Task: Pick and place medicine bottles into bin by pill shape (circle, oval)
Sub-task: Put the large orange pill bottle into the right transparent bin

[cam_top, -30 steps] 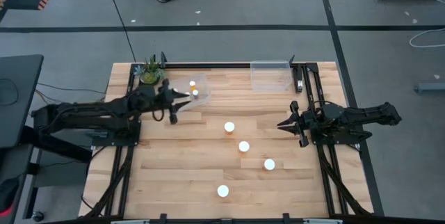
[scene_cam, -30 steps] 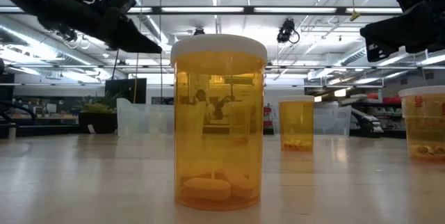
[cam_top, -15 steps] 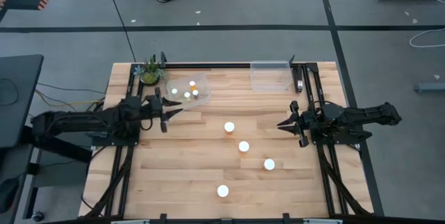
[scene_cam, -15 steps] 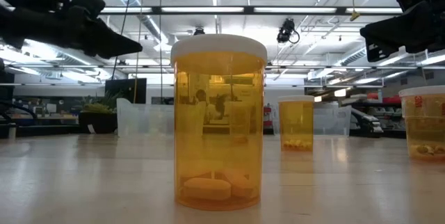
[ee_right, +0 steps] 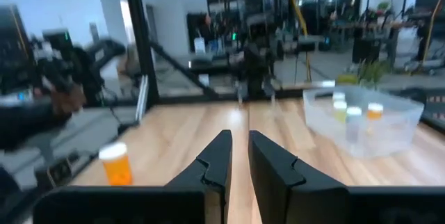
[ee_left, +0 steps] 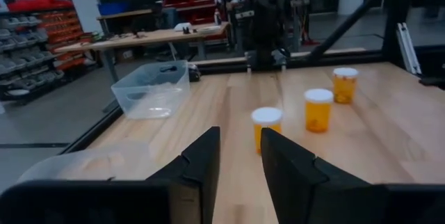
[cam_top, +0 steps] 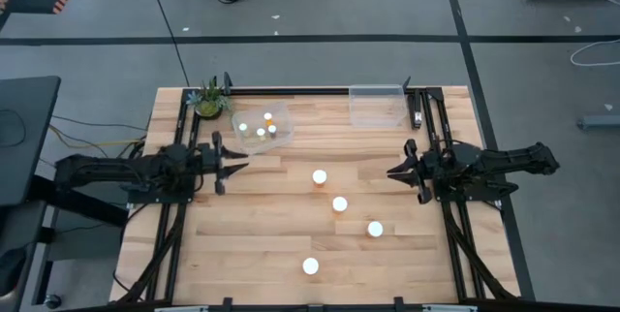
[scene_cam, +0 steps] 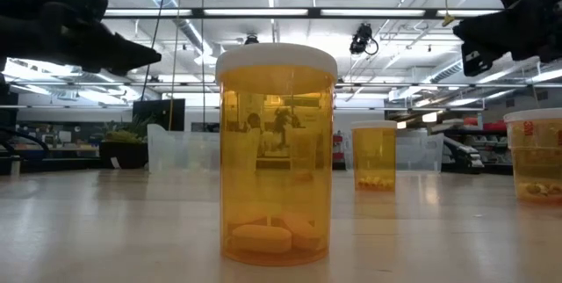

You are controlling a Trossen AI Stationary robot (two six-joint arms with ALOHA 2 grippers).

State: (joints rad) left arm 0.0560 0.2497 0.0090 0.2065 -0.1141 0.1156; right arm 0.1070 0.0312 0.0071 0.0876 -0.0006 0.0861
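Four medicine bottles [cam_top: 340, 203] w/ white caps stand loose on the bench [cam_top: 242, 244], strung diagonally from mid-bench toward the front edge: one at centre [cam_top: 319, 177], the next just right and nearer the front, a third [cam_top: 375, 229] further right, the last [cam_top: 310, 265] close to the front edge. In the low view that last one [scene_cam: 276, 156] fills the frame: orange translucent body, white cap, oval pills lying at the bottom. Two more orange bottles [scene_cam: 375, 156] show behind it to the right.

Rectangular clear bin [cam_top: 262, 124] near the back-left corner holds approx four small bottles [cam_top: 259, 132]; a rectangular clear bin [cam_top: 377, 105] sits at the back edge, right of centre. Small green plant [cam_top: 210, 99] in the back-left corner, just beside the left bin.

Left gripper [cam_top: 232, 158] hangs over the left side of the bench, in front of the left bin, holding nothing; fingers [ee_left: 198, 161] stand a narrow gap apart, not gripping. Right gripper [cam_top: 395, 171] hangs at the right side, pointing inward, fingers [ee_right: 217, 156] slightly open, empty.
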